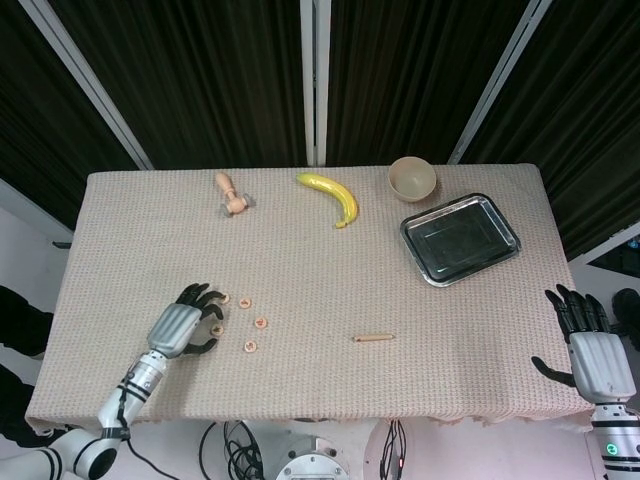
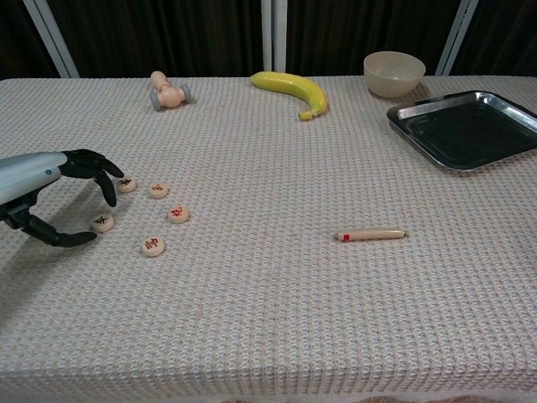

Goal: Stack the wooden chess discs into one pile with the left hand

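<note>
Several small round wooden chess discs lie flat and apart on the woven cloth at the front left, none stacked. The nearest-left disc (image 2: 102,222) (image 1: 216,329) sits between the curled fingers (image 2: 105,183) and thumb of my left hand (image 2: 46,191) (image 1: 183,323). That hand hovers low over the cluster's left side and holds nothing. Other discs (image 2: 126,184) (image 2: 159,190) (image 2: 178,213) (image 2: 153,245) lie just right of the fingertips. My right hand (image 1: 592,348) shows only in the head view, at the table's right front edge, with its fingers spread and nothing in it.
A wooden stick with a red mark (image 2: 370,234) lies at centre front. At the back are a small wooden toy (image 2: 166,94), a banana (image 2: 294,87) and a beige bowl (image 2: 393,73). A metal tray (image 2: 463,128) sits back right.
</note>
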Robot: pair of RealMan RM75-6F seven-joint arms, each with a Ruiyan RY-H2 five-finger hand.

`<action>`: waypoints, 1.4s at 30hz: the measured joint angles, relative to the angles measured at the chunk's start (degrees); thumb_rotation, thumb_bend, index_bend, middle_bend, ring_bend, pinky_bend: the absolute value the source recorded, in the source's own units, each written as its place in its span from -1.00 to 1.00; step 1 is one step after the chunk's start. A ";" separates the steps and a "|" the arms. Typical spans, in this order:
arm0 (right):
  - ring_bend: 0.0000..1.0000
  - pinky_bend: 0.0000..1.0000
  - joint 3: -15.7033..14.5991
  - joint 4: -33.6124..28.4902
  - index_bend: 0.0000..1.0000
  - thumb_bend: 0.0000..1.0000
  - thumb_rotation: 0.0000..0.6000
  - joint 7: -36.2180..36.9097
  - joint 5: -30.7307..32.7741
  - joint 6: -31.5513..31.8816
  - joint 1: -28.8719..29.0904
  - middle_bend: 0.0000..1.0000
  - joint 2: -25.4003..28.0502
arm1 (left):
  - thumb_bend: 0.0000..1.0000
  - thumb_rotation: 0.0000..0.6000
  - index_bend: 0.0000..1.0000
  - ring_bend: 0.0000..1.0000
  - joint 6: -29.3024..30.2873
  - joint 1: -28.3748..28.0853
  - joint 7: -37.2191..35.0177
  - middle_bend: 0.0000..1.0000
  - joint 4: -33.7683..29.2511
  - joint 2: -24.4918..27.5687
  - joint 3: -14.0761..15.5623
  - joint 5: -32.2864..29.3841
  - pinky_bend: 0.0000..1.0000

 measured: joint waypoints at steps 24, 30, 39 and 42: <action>-1.00 -1.00 0.07 0.03 -1.00 -0.82 1.00 0.22 0.27 -0.19 0.04 -1.00 0.08 | -0.43 1.00 0.07 -1.00 1.08 -0.77 -0.02 -0.68 1.63 -1.30 0.42 -0.55 -1.00; -1.00 -1.00 0.01 0.01 -1.00 -0.82 1.00 0.37 0.13 -0.15 0.03 -1.00 0.11 | -0.42 1.00 0.08 -1.00 2.20 -0.66 0.73 -0.68 -0.80 0.08 0.36 -0.24 -1.00; -1.00 -1.00 -0.02 0.00 -1.00 -0.82 1.00 0.87 0.01 -0.02 -0.02 -1.00 0.26 | -0.42 1.00 0.08 -1.00 0.11 -3.82 1.80 -0.67 -3.13 1.55 -2.75 -1.45 -1.00; -1.00 -1.00 0.02 0.00 -1.00 -0.82 1.00 1.03 0.04 0.08 -0.07 -1.00 0.33 | -0.42 1.00 0.08 -1.00 -2.75 -5.84 2.21 -0.67 -2.13 1.04 -4.22 -3.22 -1.00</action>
